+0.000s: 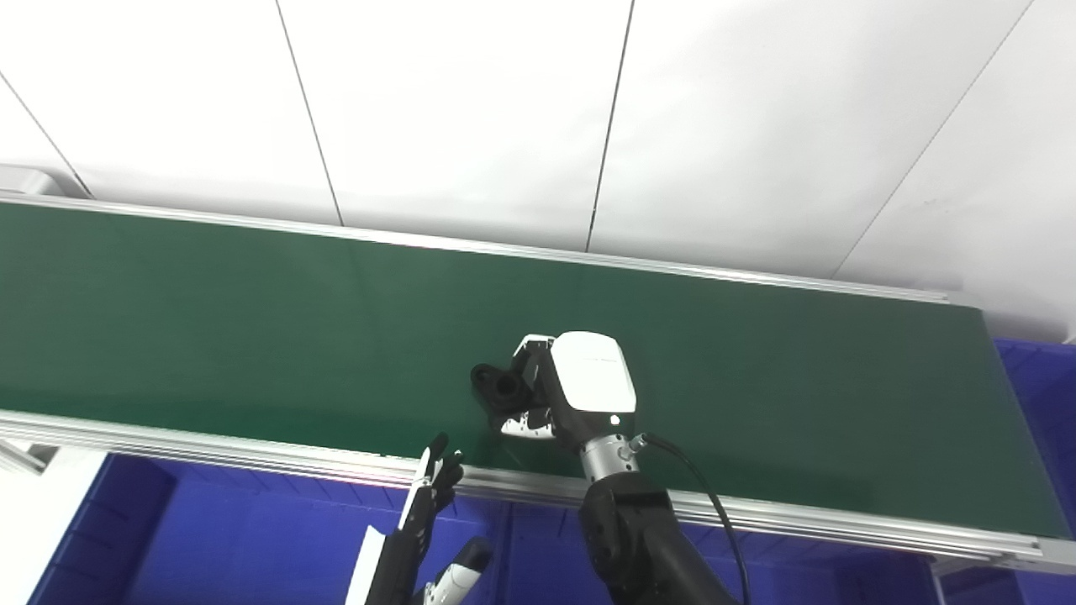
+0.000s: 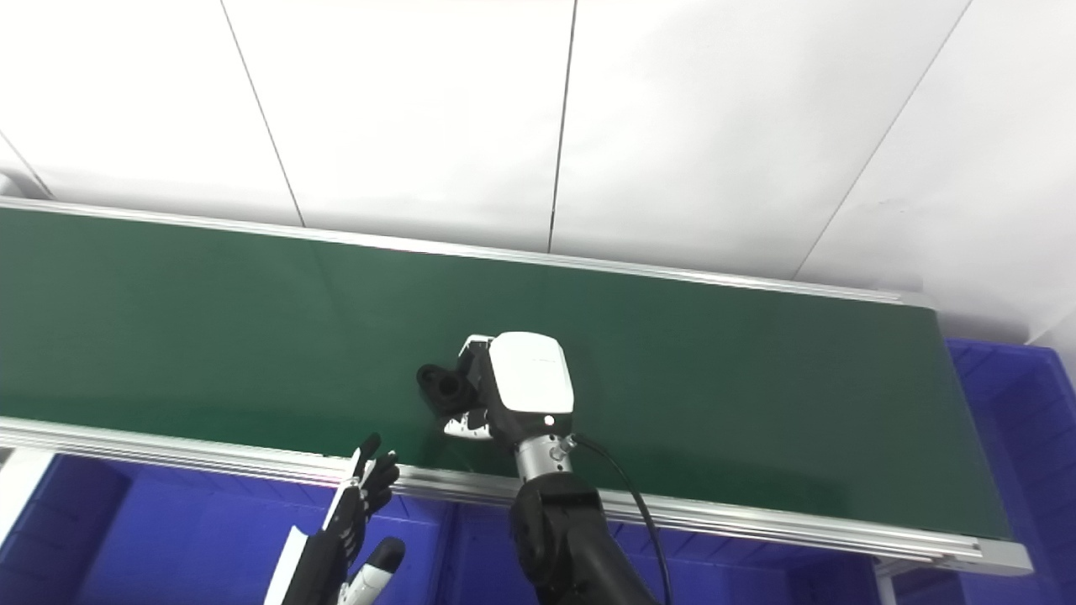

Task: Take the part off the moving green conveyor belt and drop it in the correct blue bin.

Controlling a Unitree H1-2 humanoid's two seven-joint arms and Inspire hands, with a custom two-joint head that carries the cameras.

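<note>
Part on the belt, right hand closing around it

Part (image 1: 499, 388) is a small black piece lying on the green conveyor belt (image 1: 252, 319), near the belt's front rail and roughly mid-length. It looks like a rigid moulded or machined body with a round bore facing up and a lobe at its left end; I judge it stiff, light and fairly smooth, so likely to slip if pinched on a curved face.

The right hand (image 1: 559, 388) sits just beside it, its fingers (image 1: 528, 426) curled around the part's right side. Whether they already grip it I cannot tell. A hold across the body's flanks, beside the bore, seems safest.

The left hand (image 1: 429, 496) waits over the blue bin (image 1: 210, 538) below the rail, fingers extended and holding nothing.
</note>
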